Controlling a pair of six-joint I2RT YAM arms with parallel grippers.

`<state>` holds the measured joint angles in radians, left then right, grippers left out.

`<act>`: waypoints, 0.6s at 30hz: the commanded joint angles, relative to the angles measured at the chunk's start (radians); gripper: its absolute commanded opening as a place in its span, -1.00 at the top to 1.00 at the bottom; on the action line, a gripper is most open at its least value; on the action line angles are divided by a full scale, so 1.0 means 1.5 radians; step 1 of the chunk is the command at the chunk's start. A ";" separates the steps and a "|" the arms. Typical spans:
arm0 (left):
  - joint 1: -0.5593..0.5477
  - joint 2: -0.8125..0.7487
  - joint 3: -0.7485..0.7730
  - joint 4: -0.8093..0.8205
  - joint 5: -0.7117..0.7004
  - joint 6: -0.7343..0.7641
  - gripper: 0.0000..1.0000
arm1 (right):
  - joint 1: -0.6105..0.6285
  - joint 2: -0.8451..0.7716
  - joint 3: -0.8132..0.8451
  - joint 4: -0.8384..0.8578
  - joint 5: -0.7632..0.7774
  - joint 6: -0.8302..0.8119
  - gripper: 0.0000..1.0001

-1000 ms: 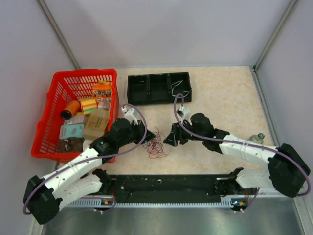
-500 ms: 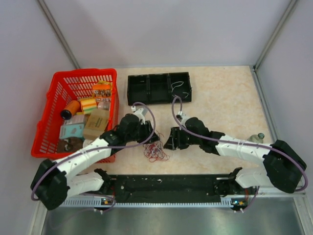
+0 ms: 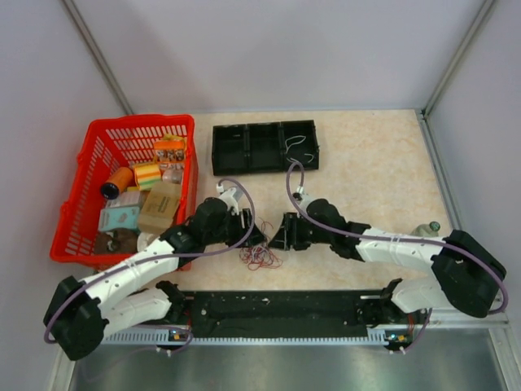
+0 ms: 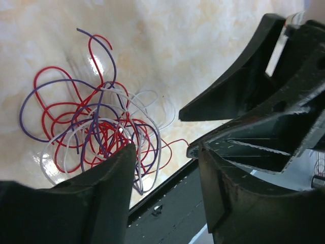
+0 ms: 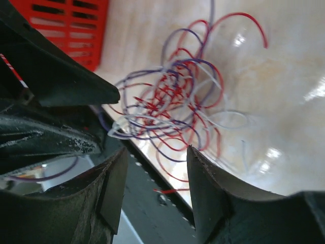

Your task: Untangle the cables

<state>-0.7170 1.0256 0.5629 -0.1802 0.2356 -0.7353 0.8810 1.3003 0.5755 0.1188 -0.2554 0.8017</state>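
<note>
The cables (image 3: 259,257) lie as a small tangle of thin red, white and purple-blue strands on the beige table, close to its near edge. My left gripper (image 3: 254,237) hovers just over the tangle's left rear. The right gripper (image 3: 278,239) faces it from the right. In the left wrist view the cables (image 4: 96,127) lie ahead-left of the open left gripper (image 4: 165,152), with nothing between its fingers. From the right wrist the cables (image 5: 172,107) lie just beyond the open right gripper (image 5: 156,152), which is empty too. A red strand end crosses the table edge under its gap.
A red basket (image 3: 89,155) full of packaged goods stands at the left. A black three-compartment tray (image 3: 244,147) at the back has a white cable (image 3: 299,147) in its right cell. A black rail (image 3: 277,314) runs along the near edge. A small bottle (image 3: 427,230) sits far right.
My left gripper has opened and come down over the tangle. My right gripper has come down a little with its jaws slightly narrower. The tangle now lies a little nearer the rail.
</note>
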 commanded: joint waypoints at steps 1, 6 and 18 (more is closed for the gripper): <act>0.000 -0.075 0.002 -0.017 -0.041 0.002 -0.15 | 0.005 0.018 -0.013 0.188 -0.037 0.115 0.03; 0.000 -0.138 -0.008 -0.051 -0.081 0.011 0.01 | 0.013 0.077 0.022 0.222 -0.052 0.193 0.11; 0.000 -0.120 -0.016 -0.029 -0.069 0.022 0.13 | 0.019 0.136 0.024 0.299 -0.018 0.272 0.40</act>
<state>-0.7193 0.8211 0.5541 -0.2604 0.1265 -0.7212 0.8963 1.4834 0.5781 0.4587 -0.3042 1.1648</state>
